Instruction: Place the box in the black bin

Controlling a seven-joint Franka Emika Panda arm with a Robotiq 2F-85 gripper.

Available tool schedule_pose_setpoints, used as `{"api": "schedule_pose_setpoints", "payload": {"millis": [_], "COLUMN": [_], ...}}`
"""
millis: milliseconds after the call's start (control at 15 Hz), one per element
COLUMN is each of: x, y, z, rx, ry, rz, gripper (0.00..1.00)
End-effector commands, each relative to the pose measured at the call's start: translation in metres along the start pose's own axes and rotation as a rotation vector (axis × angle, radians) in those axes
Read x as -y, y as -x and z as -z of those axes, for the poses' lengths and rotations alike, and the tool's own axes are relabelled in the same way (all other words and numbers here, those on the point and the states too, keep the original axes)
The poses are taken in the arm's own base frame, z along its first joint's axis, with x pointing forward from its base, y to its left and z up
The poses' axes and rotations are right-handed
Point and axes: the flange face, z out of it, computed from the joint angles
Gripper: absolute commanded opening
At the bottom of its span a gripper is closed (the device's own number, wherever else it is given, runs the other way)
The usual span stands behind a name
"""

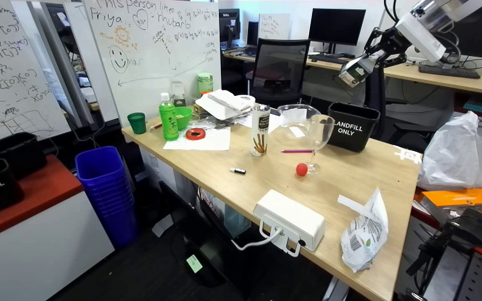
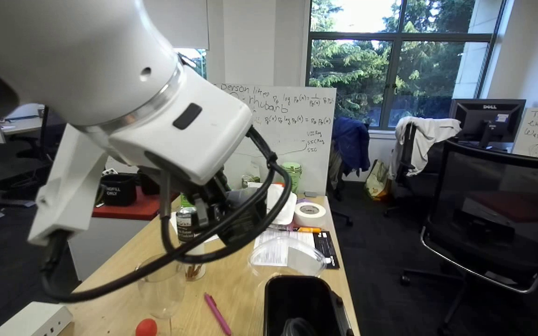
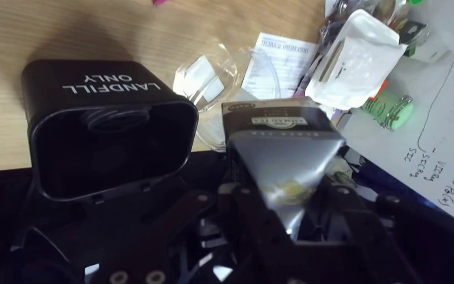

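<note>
So the tool (image 3: 288, 193) has the box (image 1: 356, 73) pinched in mid-air, upper right of the frame in an exterior view, though its fingers (image 3: 263, 227) are so blurry in the wrist view that I can't make out the exact contact. In an exterior view dark cables (image 2: 175, 254) cross right in front of the box mid-frame, and the black bin (image 2: 292, 298) gets chopped off by the bottom edge. Bin's standing on the bench (image 1: 207, 167), box outside it, and the roundish thing (image 3: 117, 120) inside, left side in the wrist view, is too murky to name.
</note>
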Motion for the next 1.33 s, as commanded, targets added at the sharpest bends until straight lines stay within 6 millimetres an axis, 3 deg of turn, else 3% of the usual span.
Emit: {"api": "schedule_pose_setpoints", "payload": {"millis": [0,600,1067,1133,1267], "x": [-0.006,-0.063,-0.063,-0.062,-0.06], "y": [-0.016,-0.025,-0.033,-0.032,-0.029], "z": [-0.019,-0.092,-0.112,-0.114,-0.113], "rx": [-0.072,-0.093,-0.112,-0.105,-0.08], "ry": [0.037,0.225,0.254,0.255,0.259], "rz": [-0.019,-0.15,-0.352,-0.374,-0.409], "gripper": [0.08,0.08,0.08,0.53,0.65]}}
